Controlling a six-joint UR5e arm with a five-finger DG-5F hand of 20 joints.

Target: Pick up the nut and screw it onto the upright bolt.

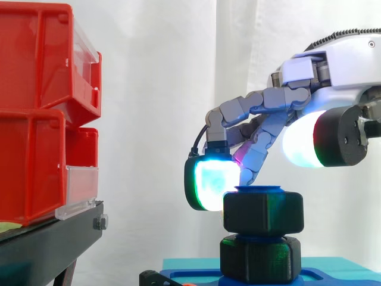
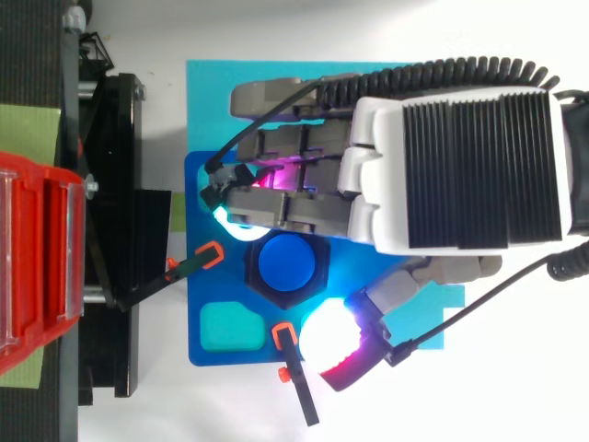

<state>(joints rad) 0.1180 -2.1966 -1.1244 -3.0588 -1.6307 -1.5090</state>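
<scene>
The black hex nut point(image 1: 263, 212) sits threaded on the upright blue bolt point(image 2: 287, 263), whose top shows just above it. Below the nut is a second black hex collar point(image 1: 259, 258) at the bolt's foot, on the blue base plate point(image 2: 197, 285). My hand point(image 2: 442, 175) comes in from the right, above the bolt. Its bent fingers reach down on the far left side, and one cyan glowing pad point(image 1: 209, 183) touches the nut's upper edge. The thumb pad point(image 1: 302, 146) glows white, spread wide and raised above the nut, apart from it.
The base plate lies on a teal mat point(image 2: 212, 92) and has a teal recess point(image 2: 230, 327). Two orange-and-black clamps point(image 2: 198, 261) point(image 2: 294, 378) hold it. Red bins point(image 1: 36, 113) on a black stand point(image 1: 47, 238) stand to the left.
</scene>
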